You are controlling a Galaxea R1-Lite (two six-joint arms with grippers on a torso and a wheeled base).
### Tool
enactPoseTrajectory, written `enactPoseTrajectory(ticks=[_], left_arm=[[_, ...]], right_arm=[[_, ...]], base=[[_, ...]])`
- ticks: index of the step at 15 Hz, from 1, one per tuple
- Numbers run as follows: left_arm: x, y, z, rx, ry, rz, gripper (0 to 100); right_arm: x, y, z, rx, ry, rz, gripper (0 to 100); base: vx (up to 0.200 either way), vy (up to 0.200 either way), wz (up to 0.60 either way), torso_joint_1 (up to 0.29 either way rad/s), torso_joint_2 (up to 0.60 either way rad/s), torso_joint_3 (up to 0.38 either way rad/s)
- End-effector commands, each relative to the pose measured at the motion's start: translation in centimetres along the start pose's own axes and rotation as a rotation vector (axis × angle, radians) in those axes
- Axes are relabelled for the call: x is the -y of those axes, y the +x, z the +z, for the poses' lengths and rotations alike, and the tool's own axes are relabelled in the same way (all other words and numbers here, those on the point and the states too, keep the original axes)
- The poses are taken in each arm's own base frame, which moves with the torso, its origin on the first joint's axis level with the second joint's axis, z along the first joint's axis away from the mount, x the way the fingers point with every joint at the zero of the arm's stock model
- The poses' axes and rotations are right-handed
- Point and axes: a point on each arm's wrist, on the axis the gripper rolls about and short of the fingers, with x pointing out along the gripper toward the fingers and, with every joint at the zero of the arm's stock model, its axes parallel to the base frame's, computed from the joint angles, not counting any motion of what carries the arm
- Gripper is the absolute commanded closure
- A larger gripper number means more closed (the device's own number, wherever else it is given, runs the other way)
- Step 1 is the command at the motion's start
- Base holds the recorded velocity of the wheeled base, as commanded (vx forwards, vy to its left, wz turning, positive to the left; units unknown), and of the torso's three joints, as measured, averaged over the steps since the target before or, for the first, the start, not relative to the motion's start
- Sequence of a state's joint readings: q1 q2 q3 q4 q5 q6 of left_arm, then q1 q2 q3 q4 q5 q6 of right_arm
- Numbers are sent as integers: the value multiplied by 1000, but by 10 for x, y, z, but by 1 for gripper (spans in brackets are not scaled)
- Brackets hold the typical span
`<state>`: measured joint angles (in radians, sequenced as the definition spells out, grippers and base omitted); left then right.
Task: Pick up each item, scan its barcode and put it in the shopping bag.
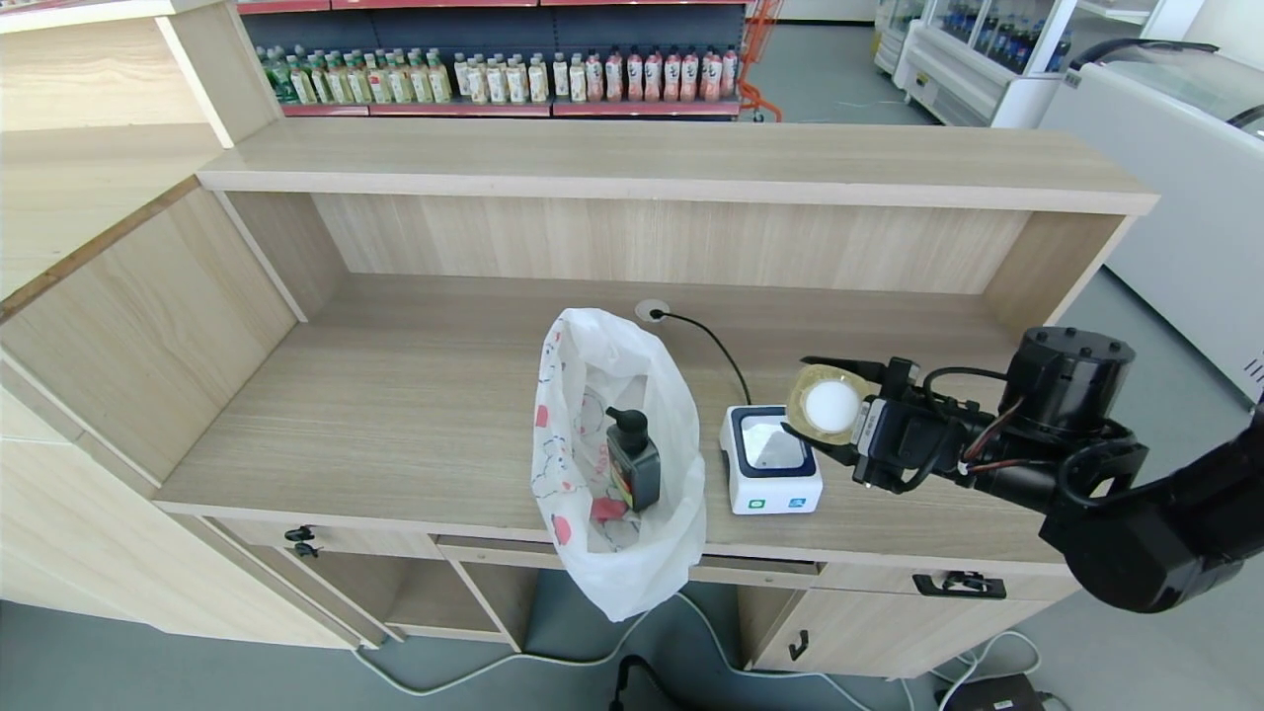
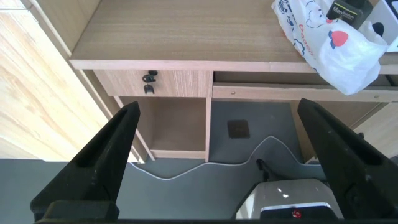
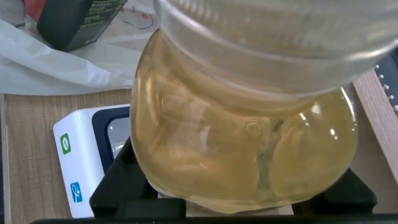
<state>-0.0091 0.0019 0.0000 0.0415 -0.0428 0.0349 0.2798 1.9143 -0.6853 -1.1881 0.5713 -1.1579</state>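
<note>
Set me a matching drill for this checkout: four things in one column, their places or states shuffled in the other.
1 black pump bottle
2 clear round white-lidded jar of yellowish liquid
3 white box-shaped barcode scanner
4 left gripper

A on the wooden counter, beside the white plastic shopping bag
B open, low before the counter's front
C inside that bag
D held in the right gripper

Pairs: 1-C, 2-D, 3-A, 4-B.
</note>
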Motion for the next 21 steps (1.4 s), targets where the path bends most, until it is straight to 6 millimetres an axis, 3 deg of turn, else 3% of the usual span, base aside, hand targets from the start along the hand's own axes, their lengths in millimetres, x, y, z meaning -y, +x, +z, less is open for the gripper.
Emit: enactPoseTrajectory(ticks=[1,10,21], left_arm=[[0,0,0,0,-1,0,0],[0,0,0,0,-1,0,0],[0,0,0,0,-1,0,0]], right_arm=[[-4,4,-3,13,7,16,100],[-5,22,-12,102,6,25,100],[-16,28,-13,138,44,11,100]], base=[[0,0,0,0,0,0],[0,0,0,0,0,0],[0,0,0,0,0,0]])
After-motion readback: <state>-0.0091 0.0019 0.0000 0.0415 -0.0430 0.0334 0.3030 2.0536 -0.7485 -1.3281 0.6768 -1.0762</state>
